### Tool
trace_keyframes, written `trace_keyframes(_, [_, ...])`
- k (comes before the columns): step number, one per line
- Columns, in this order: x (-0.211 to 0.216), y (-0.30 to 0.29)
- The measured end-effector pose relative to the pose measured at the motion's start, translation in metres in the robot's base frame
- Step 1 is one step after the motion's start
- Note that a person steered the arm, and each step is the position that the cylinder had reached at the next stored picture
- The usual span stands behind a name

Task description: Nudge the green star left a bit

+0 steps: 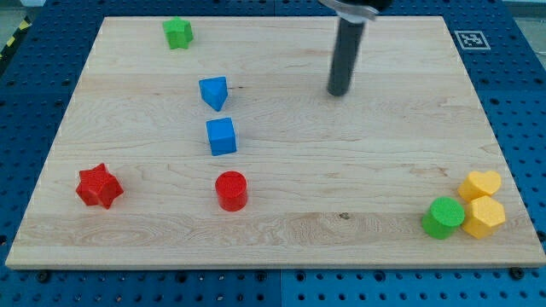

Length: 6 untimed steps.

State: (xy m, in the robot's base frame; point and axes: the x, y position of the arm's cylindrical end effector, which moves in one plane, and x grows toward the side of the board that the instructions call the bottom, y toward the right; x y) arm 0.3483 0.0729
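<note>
The green star (178, 33) sits near the top left of the wooden board (341, 188). My tip (339, 92) is the lower end of a dark rod coming down from the view's top. It stands well to the right of the star and a little lower in the view. It touches no block.
A blue triangular block (214, 92) and a blue cube (221, 136) lie below and to the right of the star. A red star (99, 186) and a red cylinder (231, 190) sit lower left. A green cylinder (444, 217), a yellow heart (480, 184) and a yellow hexagon (485, 217) cluster at the bottom right.
</note>
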Motion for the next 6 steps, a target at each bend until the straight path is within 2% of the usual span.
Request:
trace_keyframes(2, [-0.115,-0.105])
trace_keyframes(3, [-0.142,-0.168])
trace_keyframes(4, [-0.148,-0.236])
trace_keyframes(5, [-0.143,-0.275])
trace_keyframes(6, [-0.128,-0.274])
